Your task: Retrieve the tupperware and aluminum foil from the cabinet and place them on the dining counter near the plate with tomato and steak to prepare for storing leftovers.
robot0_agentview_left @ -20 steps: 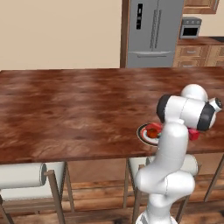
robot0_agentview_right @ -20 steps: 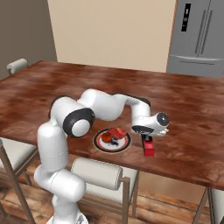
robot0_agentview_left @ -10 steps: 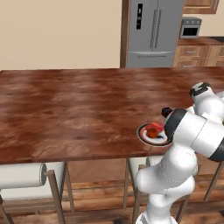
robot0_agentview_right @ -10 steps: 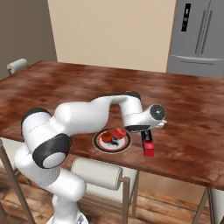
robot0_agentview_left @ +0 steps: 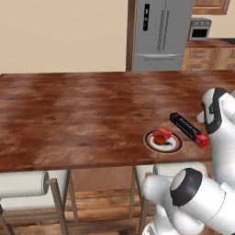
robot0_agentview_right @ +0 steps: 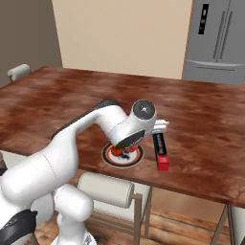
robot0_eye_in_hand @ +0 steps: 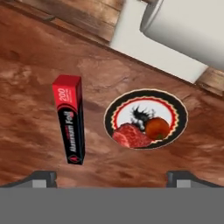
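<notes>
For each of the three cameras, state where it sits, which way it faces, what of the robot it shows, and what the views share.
Left base view: behind-left of the arm, facing forward and down over the dining counter toward the fridge; white arm at lower right.
Right base view: behind-right, same counter; arm rises from lower left across the plate.
Hand view: on the hand, looking down; dark finger tips at bottom, spread apart.
Shared: plate, aluminum foil lying beside it.

Dining counter (robot0_agentview_left: 82, 114) with plate (robot0_agentview_left: 163, 142), aluminum foil (robot0_agentview_left: 187, 129)

aluminum foil (robot0_agentview_right: 161, 150) flat on dining counter (robot0_agentview_right: 62, 103), just beside plate (robot0_agentview_right: 109, 157)
</notes>
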Tool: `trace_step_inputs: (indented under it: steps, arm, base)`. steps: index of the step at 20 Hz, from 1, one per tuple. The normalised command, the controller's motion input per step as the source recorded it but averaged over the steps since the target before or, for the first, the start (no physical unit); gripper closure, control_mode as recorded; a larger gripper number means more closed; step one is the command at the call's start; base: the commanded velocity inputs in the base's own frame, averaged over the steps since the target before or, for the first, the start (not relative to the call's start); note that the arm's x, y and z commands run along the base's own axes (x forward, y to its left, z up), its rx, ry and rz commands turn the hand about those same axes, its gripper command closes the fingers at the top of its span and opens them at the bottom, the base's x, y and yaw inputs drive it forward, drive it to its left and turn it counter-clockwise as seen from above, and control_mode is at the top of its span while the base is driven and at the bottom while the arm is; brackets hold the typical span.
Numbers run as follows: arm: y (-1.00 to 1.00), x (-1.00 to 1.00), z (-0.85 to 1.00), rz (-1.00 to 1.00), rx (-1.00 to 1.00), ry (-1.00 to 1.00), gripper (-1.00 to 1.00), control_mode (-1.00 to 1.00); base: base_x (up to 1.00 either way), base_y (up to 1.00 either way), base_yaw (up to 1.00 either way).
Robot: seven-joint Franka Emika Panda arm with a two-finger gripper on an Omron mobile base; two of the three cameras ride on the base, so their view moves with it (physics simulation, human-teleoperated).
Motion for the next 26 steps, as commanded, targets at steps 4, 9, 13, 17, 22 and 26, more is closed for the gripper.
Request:
trace_step_inputs:
  steps: [4, 9, 13, 17, 22, 26]
  arm:
    - [1.0, -0.9, 0.81, -0.04, -0.24, 0.0, -1.0, -1.0]
    - [1.0, -0.54, 0.78, -0.17, -0.11, 0.03, -1.0, -1.0]
    - [1.0, -0.44, 0.71, -0.29, 0.0, 0.02, -1.0, -1.0]
    - [0.98, -0.37, 0.63, -0.29, 0.08, 0.0, -1.0, -1.0]
    - [0.77, -0.03, 0.04, -0.16, 0.32, -0.02, -1.0, -1.0]
    - [0.05, 0.0, 0.0, -0.01, 0.41, -0.01, -1.0, -1.0]
  base:
    - [0.0, 0.0, 0.0]
    - [0.0, 0.0, 0.0]
    - [0.0, 0.0, 0.0]
    - [0.0, 0.0, 0.0]
    - [0.0, 0.0, 0.0]
    - [0.0, 0.0, 0.0]
